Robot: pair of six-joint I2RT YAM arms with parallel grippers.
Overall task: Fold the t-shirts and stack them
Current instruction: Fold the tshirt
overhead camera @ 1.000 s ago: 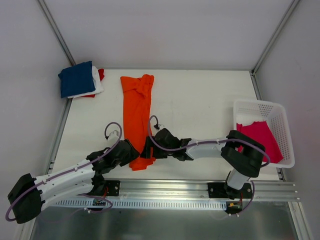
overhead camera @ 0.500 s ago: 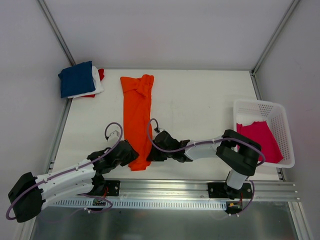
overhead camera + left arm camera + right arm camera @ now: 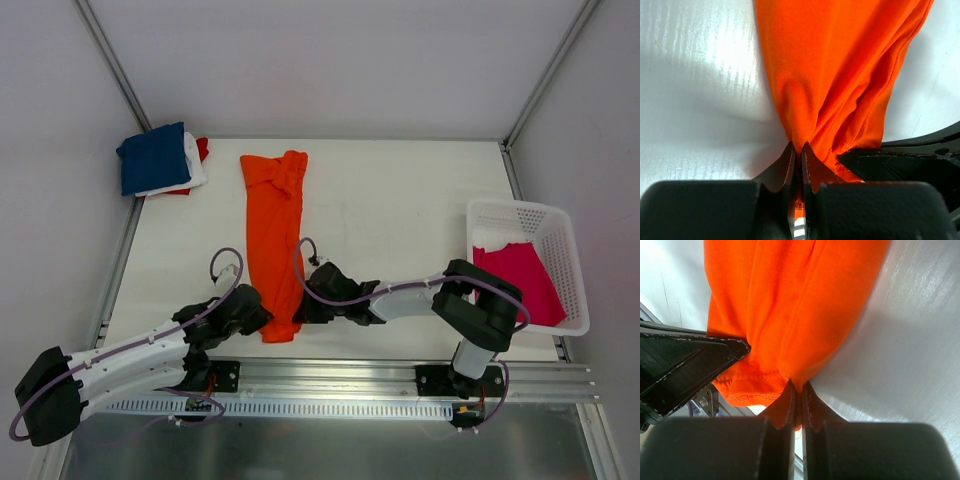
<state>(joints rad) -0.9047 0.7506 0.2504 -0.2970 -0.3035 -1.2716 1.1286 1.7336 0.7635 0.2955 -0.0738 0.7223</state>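
Sits about as near the table's point(image 3: 400, 210) front edge as a second ago: left gripper point(image 3: 796, 149), clamped on the orange tee's point(image 3: 272, 230) near hem; right gripper point(image 3: 798, 386) clamped likewise alongside. Lies flat, long axis running straight away from both, equally near.

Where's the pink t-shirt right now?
Top view, far right: the pink t-shirt lies inside the white basket at the table's right edge.
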